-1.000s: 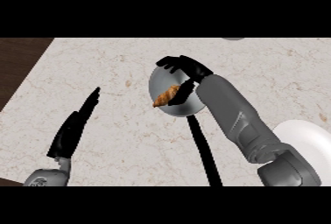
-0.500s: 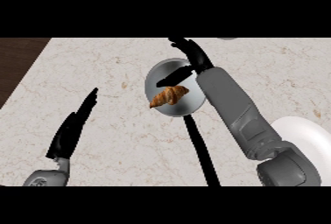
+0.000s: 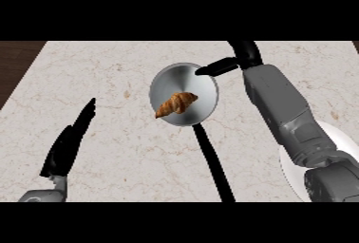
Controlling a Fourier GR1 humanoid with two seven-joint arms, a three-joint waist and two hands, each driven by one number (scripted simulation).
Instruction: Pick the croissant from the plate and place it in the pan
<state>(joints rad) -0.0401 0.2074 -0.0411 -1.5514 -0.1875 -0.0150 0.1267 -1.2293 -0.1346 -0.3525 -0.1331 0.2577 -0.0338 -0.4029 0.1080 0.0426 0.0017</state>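
The croissant [image 3: 176,104] lies in the pan [image 3: 203,85] at frame centre, below-left of the right hand [image 3: 235,59], whose fingers are relaxed, holding nothing. The left hand [image 3: 69,140], fingers straight together, rests lower left on the worktop [image 3: 105,66].

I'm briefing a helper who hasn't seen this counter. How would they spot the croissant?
On the marble counter, find the round grey pan with the long black handle, near the middle. The croissant lies inside it: the only golden-brown, crescent-shaped thing there.
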